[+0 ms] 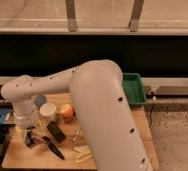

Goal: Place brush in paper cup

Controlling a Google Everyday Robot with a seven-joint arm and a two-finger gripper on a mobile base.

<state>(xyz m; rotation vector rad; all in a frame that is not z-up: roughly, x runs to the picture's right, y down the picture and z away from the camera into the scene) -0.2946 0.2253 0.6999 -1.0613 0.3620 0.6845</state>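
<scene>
White arm (99, 107) fills mid frame and bends down-left over wooden table (14, 159). Green tray (135, 89) sits at table's far right. Gripper (24, 133) is above table's left side; grip state can't tell. Paper cup (48, 111) stands upright btwn blue-grey disc (40, 100) & apple (67, 111). Brush (51, 147) lies flat in front of cup, head end below gripper. Black bar (56, 132) is near brush.

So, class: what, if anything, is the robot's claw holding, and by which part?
Cannot be told. The claw is above the blocky head end of the brush, which lies on the table; an actual grip does not show.
</scene>
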